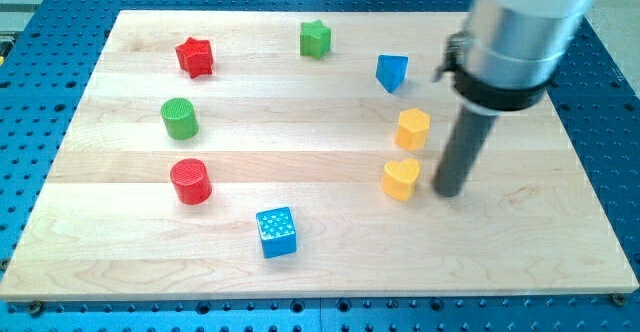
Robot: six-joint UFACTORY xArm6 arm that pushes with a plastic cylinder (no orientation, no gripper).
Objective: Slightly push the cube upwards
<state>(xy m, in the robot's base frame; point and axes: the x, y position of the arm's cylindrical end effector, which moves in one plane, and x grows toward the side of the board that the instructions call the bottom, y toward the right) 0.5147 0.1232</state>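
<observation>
The blue cube [276,232] sits near the view's bottom, a little left of the middle of the wooden board [320,262]. My tip [449,191] rests on the board at the view's right, far to the right of and slightly above the cube. The tip stands just right of the yellow heart block [401,179], close to it but apart. The rod rises from the tip into the grey arm body at the view's top right.
A second yellow block [412,129] lies above the heart. A blue triangular block [391,72], green star [315,39], red star [195,57], green cylinder [180,119] and red cylinder [190,182] ring the board.
</observation>
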